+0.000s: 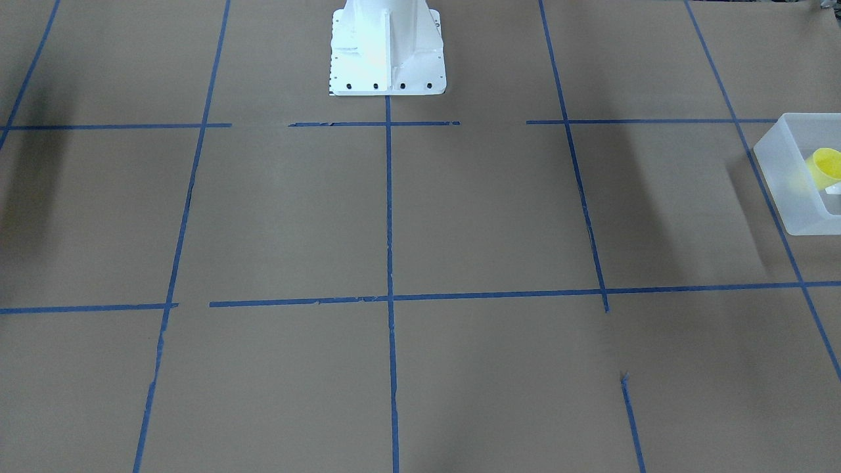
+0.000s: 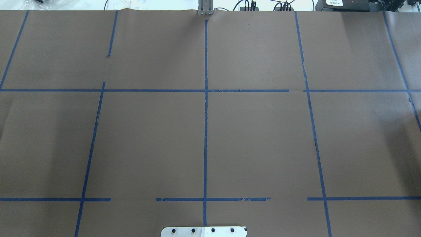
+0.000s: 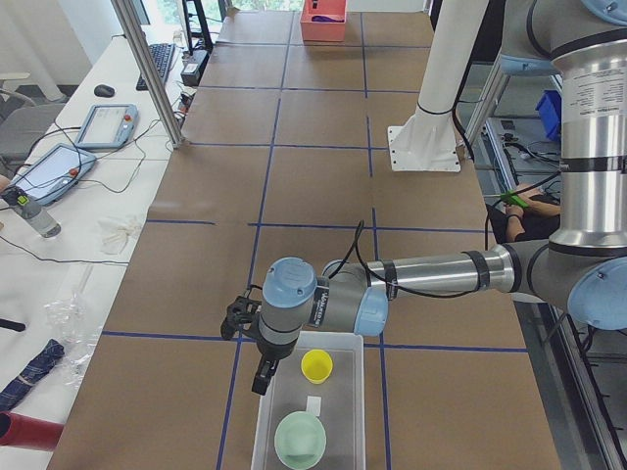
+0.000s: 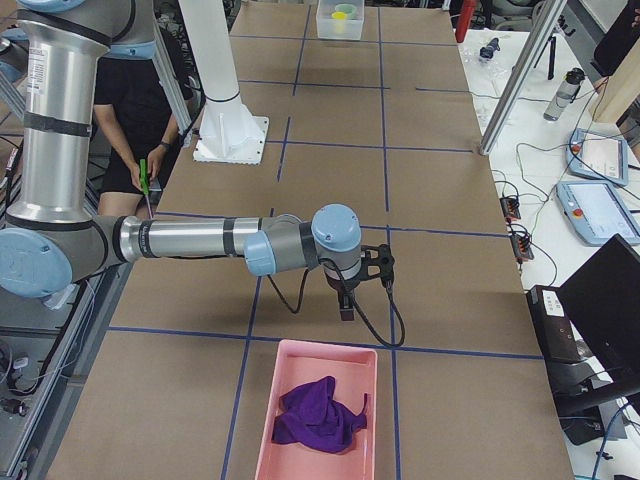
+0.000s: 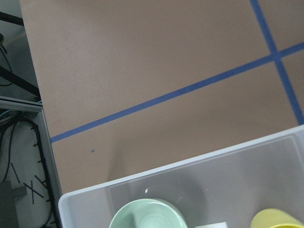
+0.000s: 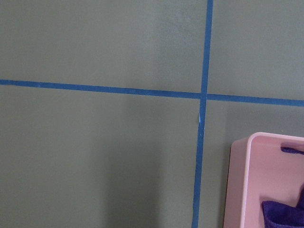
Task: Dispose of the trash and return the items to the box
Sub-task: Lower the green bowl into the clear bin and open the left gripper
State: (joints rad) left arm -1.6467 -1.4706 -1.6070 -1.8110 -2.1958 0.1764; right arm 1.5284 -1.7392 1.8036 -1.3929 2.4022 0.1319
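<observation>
Since both grippers show only in the side cams, we can't tell whether either pair of fingers is released or clenched. From the left-end cam, the left gripper (image 3: 263, 378) hangs at the 11 o'clock corner of the box (image 3: 263, 431). Inside the box, the yellow cup (image 3: 315, 365) sits toward 12 o'clock and the mint bowl (image 3: 300, 441) toward 6 o'clock, w/ a small white scrap (image 3: 313, 403) between them (we can't make out what it is).

From the right-end cam, the right gripper (image 4: 345, 308) hangs over the table (image 4: 330, 180) at 12 o'clock of the pink tray (image 4: 330, 346), apart from its rim. The purple rag (image 4: 318, 415) lies crumpled inside that tray, around its middle.

The left wrist cam catches the box corner w/ bowl and cup at its 6 o'clock edge. The right wrist cam has the tray and a bit of rag at 5 o'clock. In the front cam the box sits at the 3 o'clock edge, well apart from the white robot base (image 1: 387, 52) at 12 o'clock.
</observation>
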